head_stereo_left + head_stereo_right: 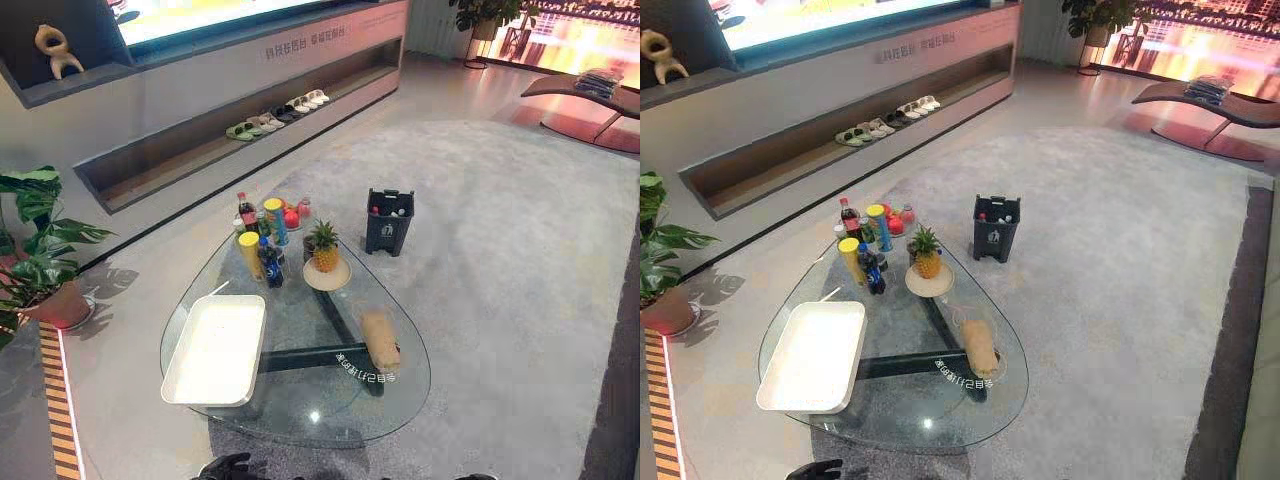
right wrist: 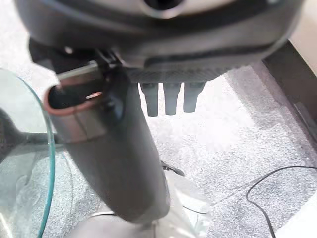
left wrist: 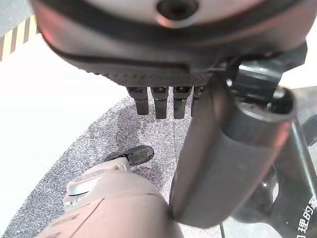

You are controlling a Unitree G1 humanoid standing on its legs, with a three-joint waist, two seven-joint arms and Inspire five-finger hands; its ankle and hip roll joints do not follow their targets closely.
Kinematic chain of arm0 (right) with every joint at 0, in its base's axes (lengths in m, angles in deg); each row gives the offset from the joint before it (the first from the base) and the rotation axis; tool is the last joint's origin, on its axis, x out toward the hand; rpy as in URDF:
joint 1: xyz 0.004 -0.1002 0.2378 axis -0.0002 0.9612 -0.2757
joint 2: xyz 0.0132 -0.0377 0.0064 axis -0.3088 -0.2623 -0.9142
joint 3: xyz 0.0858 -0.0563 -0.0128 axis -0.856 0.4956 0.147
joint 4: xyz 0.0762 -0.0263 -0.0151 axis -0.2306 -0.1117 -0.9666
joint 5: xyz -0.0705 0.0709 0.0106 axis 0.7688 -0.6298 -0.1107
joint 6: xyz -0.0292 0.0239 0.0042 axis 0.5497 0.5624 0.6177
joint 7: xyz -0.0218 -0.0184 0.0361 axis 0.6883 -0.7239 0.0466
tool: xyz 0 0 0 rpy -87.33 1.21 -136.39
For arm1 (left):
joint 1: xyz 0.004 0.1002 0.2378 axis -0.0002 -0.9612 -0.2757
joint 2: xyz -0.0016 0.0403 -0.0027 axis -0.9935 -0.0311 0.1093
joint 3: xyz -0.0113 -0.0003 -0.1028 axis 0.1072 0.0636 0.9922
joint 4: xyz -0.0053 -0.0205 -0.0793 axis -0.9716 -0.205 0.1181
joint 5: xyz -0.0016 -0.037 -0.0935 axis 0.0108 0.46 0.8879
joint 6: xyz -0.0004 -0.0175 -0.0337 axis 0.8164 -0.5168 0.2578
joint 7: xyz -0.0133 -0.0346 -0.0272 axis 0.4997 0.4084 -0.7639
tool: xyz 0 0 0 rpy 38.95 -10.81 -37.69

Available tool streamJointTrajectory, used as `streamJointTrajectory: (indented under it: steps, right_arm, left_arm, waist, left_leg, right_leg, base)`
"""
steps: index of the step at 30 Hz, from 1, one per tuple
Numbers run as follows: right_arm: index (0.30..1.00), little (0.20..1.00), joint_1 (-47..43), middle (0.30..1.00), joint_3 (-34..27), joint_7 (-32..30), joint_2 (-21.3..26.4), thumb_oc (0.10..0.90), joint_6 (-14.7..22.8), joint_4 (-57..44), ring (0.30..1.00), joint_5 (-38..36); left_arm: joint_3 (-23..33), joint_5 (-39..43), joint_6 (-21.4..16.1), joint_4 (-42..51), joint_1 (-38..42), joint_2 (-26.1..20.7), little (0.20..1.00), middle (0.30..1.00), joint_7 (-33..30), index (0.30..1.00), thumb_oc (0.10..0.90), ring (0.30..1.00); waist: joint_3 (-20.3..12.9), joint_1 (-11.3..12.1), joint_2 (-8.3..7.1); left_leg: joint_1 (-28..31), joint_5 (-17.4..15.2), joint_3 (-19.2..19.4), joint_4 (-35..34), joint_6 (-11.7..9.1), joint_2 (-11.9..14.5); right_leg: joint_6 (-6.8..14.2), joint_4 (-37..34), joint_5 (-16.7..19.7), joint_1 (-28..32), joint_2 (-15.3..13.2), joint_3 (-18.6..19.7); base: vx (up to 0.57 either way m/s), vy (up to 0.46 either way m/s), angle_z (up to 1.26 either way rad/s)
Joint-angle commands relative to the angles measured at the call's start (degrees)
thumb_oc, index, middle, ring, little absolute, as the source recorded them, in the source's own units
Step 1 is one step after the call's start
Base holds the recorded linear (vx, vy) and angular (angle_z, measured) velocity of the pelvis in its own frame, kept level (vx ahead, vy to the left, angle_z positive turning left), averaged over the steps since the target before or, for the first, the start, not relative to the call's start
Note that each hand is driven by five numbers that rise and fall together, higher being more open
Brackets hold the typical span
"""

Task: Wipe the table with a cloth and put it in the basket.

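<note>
A rolled tan cloth [image 1: 380, 340] lies untouched on the right side of a rounded glass desk [image 1: 300, 420], toward its near edge, above the dark frame seen through the glass. The left robot hand [image 3: 218, 168] hangs released at the desk's near rim, its fingers [image 3: 161, 104] straight and holding nothing, with grey carpet [image 1: 500, 250] below. The right robot hand [image 2: 124, 158] is likewise relaxed and empty, its fingers [image 2: 171, 99] pointing down over the carpet just beside the glass edge. Both are apart from the cloth.

A white rectangular tray [image 1: 215, 350] takes up the desk's left side. At the far end, a pineapple [image 1: 323, 248] stands upright on a pale round plate [image 1: 327, 277], next to a cluster of bottles and cans [image 1: 262, 240].

The dark basket [image 1: 389, 222] stands on the carpet just past the desk's far right edge, with a few small items inside it. Beyond, pairs of sandals [image 1: 275, 113] line a low shelf [image 1: 180, 165] along the wall, and a potted plant [image 1: 35, 250] stands at the left.
</note>
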Motion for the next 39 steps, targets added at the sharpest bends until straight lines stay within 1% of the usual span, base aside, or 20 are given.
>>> streamJointTrajectory:
  steps: [1,8,23,31,35,36,38,39]
  right_arm:
    - [0.9,0.9,-3.4,0.9,0.4,-0.5,1.6,0.8,0.3,4.0,0.9,1.2]
    - [0.9,0.9,-3.6,0.9,0.5,-0.6,1.4,0.8,0.0,4.1,0.9,0.8]
    - [0.9,0.9,-3.7,0.9,0.6,-0.4,1.5,0.8,0.1,4.0,0.9,0.9]
    - [0.9,0.9,-3.5,0.9,0.6,-0.1,2.0,0.8,0.1,4.0,0.9,1.4]
    - [0.9,0.9,-3.6,0.9,1.1,0.2,2.5,0.8,-0.4,3.4,0.9,0.5]
    - [0.9,0.9,-3.9,0.9,1.4,0.2,2.8,0.8,-0.7,3.1,0.9,0.3]
    - [0.9,0.9,-4.8,0.9,2.0,-0.1,3.2,0.8,-0.9,2.6,0.9,-0.6]
    - [0.9,0.9,-6.0,0.9,2.6,-0.8,3.5,0.8,-0.8,2.1,0.9,-1.4]
  left_arm:
    - [-0.3,-1.7,-0.8,-3.9,4.1,-0.2,0.9,0.9,0.7,0.9,0.8,0.9]
    - [0.2,-1.1,-1.3,-4.0,4.2,-0.2,0.9,0.9,1.1,0.9,0.8,0.9]
    - [0.2,-0.9,-1.2,-3.9,4.3,-0.2,0.9,0.9,0.8,0.9,0.8,0.9]
    - [0.5,0.3,-1.4,-3.8,4.1,-0.3,0.9,0.9,0.2,0.9,0.8,0.9]
    - [0.3,1.8,-1.7,-3.2,4.2,-0.5,0.9,0.9,-0.9,0.9,0.8,0.9]
    - [-0.1,2.8,-1.7,-2.7,4.5,-0.6,0.9,0.9,-1.3,0.9,0.8,0.9]
    - [-0.6,4.2,-1.9,-2.1,5.4,-0.7,0.9,0.9,-1.8,0.9,0.8,0.9]
    - [-1.2,5.7,-2.2,-1.3,6.8,-0.8,0.9,0.9,-2.5,0.9,0.8,0.9]
  waist:
    - [0.8,1.1,-1.11]
    - [0.6,1.3,-1.2]
    - [0.3,1.2,-1.11]
    - [0.8,1.1,-0.79]
    - [2.0,0.9,-0.43]
    - [2.7,0.8,-0.13]
    - [4.2,0.6,0.27]
    - [6.3,0.3,0.77]
  left_leg:
    - [0.1,-3.8,0.2,0.0,-0.5,-1.1]
    - [0.1,-3.9,0.0,0.0,-0.5,-1.2]
    - [0.4,-4.0,0.1,0.0,-0.5,-1.1]
    - [-0.1,-3.8,-0.2,0.0,-0.5,-1.2]
    - [-1.5,-3.2,-0.2,0.0,-0.6,-1.3]
    - [-2.6,-2.8,-0.3,0.0,-0.5,-1.4]
    - [-4.2,-2.2,-0.3,0.0,-0.5,-1.5]
    - [-6.3,-1.5,-0.3,0.0,-0.5,-1.6]
  right_leg:
    - [1.7,1.9,-1.4,-1.2,-0.9,-2.3]
    - [1.6,1.9,-1.5,-1.2,-0.9,-2.4]
    - [1.5,2.1,-1.7,-1.0,-0.8,-2.3]
    - [1.5,2.0,-1.6,-1.3,-0.7,-2.0]
    - [1.7,2.2,-1.1,-2.8,-0.9,-1.8]
    - [1.7,2.3,-0.8,-3.9,-1.0,-1.5]
    - [1.7,2.6,-0.3,-5.8,-1.2,-1.4]
    - [1.8,2.9,0.3,-8.2,-1.4,-1.2]
  base:
    - [-0.24,-0.054,-0.29]
    - [0.0,0.0,0.0]
    - [0.0,0.0,0.0]
    - [0.0,0.0,0.0]
    - [-0.01,0.004,0.0]
    - [-0.09,0.023,-0.01]
    - [-0.18,0.028,-0.02]
    - [-0.25,0.036,-0.02]
